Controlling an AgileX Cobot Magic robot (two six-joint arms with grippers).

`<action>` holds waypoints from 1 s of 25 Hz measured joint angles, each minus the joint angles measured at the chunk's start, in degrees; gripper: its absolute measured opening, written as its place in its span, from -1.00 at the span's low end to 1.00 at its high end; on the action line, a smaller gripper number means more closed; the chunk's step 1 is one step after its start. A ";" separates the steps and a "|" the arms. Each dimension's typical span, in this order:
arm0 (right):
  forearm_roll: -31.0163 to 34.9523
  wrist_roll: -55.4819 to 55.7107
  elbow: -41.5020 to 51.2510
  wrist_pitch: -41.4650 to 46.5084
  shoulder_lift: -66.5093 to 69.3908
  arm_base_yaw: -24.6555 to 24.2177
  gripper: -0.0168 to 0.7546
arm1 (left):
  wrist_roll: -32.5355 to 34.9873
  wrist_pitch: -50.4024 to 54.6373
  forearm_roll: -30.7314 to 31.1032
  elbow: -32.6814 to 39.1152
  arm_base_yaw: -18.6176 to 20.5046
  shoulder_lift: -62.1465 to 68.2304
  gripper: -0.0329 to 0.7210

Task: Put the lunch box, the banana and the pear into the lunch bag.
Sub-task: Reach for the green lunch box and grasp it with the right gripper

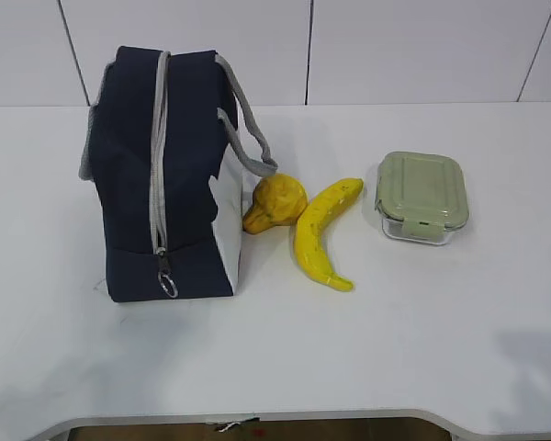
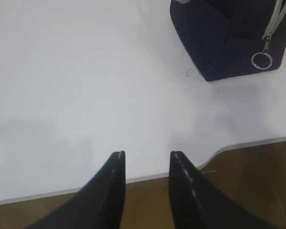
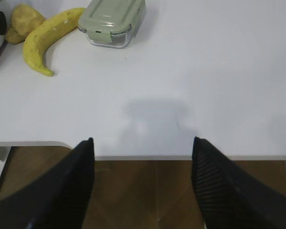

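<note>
I see a plain white worktop (image 1: 422,340) with a pale panelled wall (image 1: 413,46) behind it and brown wood floor (image 3: 148,191) below its front edge. The lunch bag (image 1: 156,175) stands upright at the left, navy with a grey zipper (image 1: 158,156) closed down its front and grey handles (image 1: 248,129). The pear (image 1: 275,204) lies just beside the bag, the banana (image 1: 321,234) touching or nearly touching it, and the lunch box (image 1: 422,196) with its sage-green lid sits apart to the right. My left hand (image 2: 146,160) hovers at the worktop edge, released and holding nothing. My right hand (image 3: 143,143) is spread wide, also empty.
</note>
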 joint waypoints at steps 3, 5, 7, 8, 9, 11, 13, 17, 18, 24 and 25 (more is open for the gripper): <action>2.27 1.77 -0.38 -0.14 3.40 0.00 0.42 | 0.00 0.00 -0.57 0.00 0.00 0.00 -0.29; 4.64 2.63 -1.18 -0.88 6.23 0.00 0.43 | 0.00 0.00 -1.09 0.00 0.00 0.00 -0.29; 7.13 3.71 -2.55 -2.38 9.33 0.00 0.43 | 0.00 0.00 -1.53 0.00 0.00 0.00 -0.29; 8.27 4.10 -3.24 -3.36 11.26 0.00 0.43 | 0.00 0.00 -1.73 0.00 0.00 0.00 -0.29; 9.27 4.24 -4.12 -4.25 12.94 0.00 0.43 | 0.00 0.00 -1.76 0.00 0.00 0.00 -0.29; 11.70 4.36 -6.09 -6.45 17.20 0.00 0.43 | 0.00 0.00 -1.76 0.00 0.00 0.00 -0.29; 13.89 4.58 -7.83 -8.24 21.36 0.00 0.43 | 0.00 -0.02 -1.64 0.00 0.00 0.00 -0.29; 17.92 4.71 -11.21 -9.69 29.94 0.00 0.43 | 0.00 -0.02 -1.64 0.00 0.00 0.00 -0.29; 18.37 4.71 -12.11 -9.98 32.00 0.00 0.43 | 0.00 -0.02 -1.64 0.00 0.00 0.00 -0.29; 18.46 3.62 -18.54 -10.57 44.58 0.00 0.43 | 0.00 -0.02 -1.64 0.00 0.00 0.00 -0.29; 18.46 2.69 -20.15 -10.20 46.70 0.00 0.43 | 0.00 -0.02 -1.64 0.00 0.00 0.00 -0.29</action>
